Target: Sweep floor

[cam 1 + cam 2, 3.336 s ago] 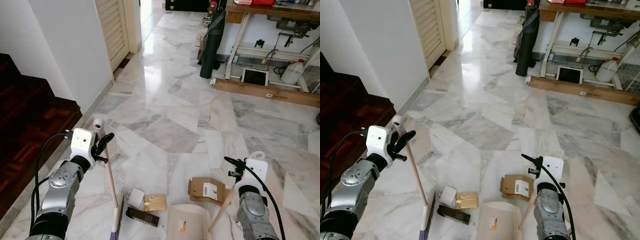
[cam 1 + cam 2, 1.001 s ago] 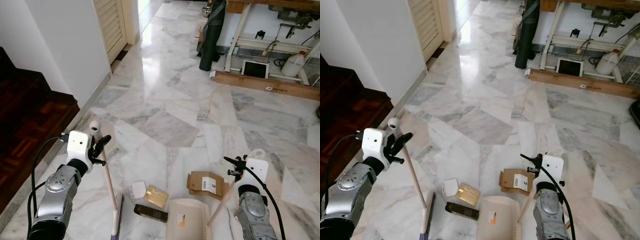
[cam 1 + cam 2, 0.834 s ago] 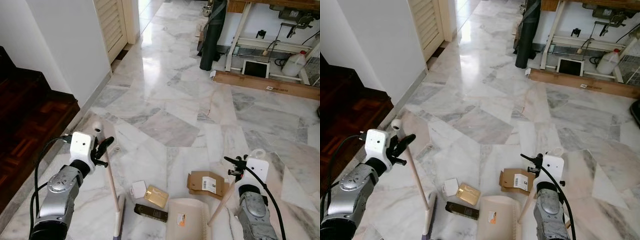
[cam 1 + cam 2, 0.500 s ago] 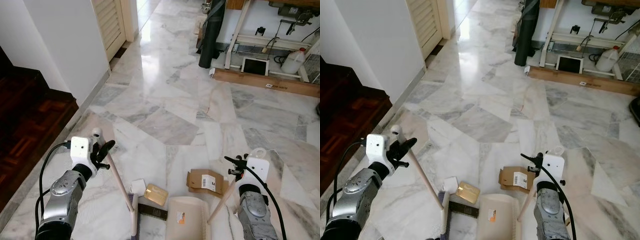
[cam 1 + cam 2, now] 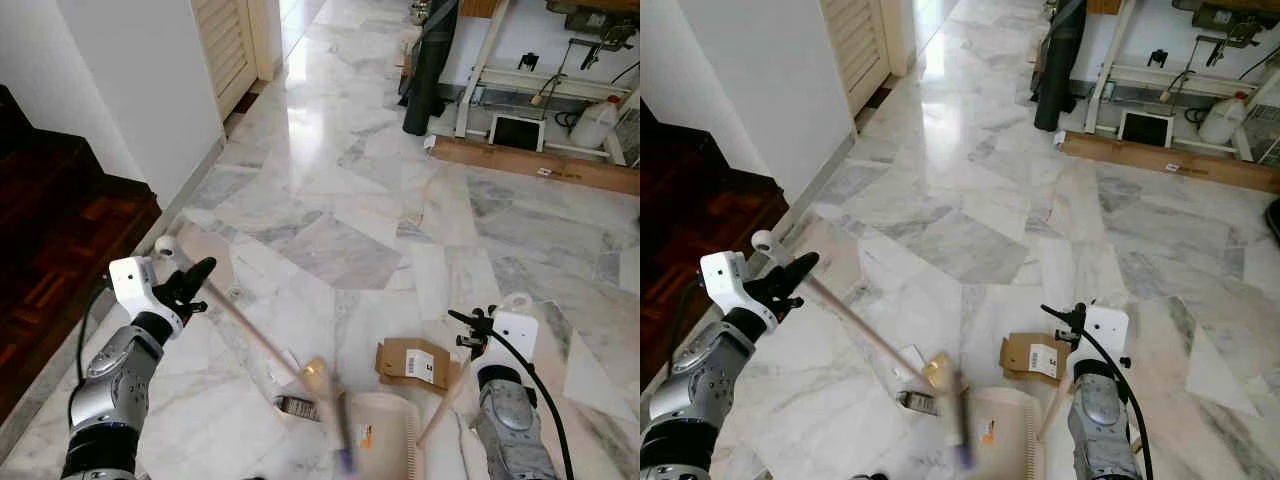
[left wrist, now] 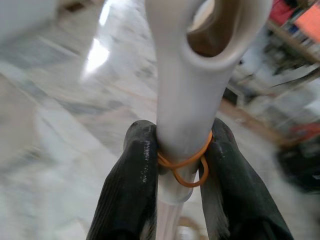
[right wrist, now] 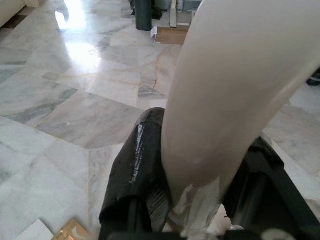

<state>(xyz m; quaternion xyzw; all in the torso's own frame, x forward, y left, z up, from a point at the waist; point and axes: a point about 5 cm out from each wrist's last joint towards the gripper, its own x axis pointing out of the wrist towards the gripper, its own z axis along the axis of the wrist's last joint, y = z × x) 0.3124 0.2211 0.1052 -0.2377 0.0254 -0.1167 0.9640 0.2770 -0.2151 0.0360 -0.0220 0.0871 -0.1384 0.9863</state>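
**Broom head blurred at the dustpan mouth**

Litter on the marble floor (image 5: pixel 330 190) counts four pieces: one flattened cardboard box (image 5: pixel 411 364) with a white label, one gold packet (image 5: pixel 316 372), one dark wrapper (image 5: pixel 297 406) and one small white scrap (image 5: pixel 912 358). One broom (image 5: pixel 262 345) and one dustpan (image 5: pixel 385 438) are in use, each held by one arm.

The left tool (image 5: pixel 188 280) sits at about 9 o'clock in the head views. In the left wrist view its two black fingers (image 6: pixel 134 185) are pressed against either side of the broom's pale grip, just below the hanging loop, where an orange rubber band (image 6: pixel 181 166) wraps the handle. The wooden shaft slants from that grip down toward 5 o'clock, and the motion-blurred purple-tipped head lies at the dustpan's open edge, among the gold packet and dark wrapper.

The right tool (image 5: pixel 478 332) is at about 4 o'clock. In the right wrist view its fingers (image 7: pixel 139 170) clamp the cream dustpan handle (image 7: pixel 235 95) from both sides. The handle runs down to the beige pan resting on the floor at 6 o'clock, its comb edge on the right side. The cardboard box lies just beside the pan, at its 1 o'clock corner.

At about 2 o'clock stand a worktop (image 5: pixel 520 75) frame, a white jug (image 5: pixel 598 122) and a wooden plank (image 5: pixel 530 165); dark wooden stairs (image 5: pixel 50 230) lie at 9 o'clock.
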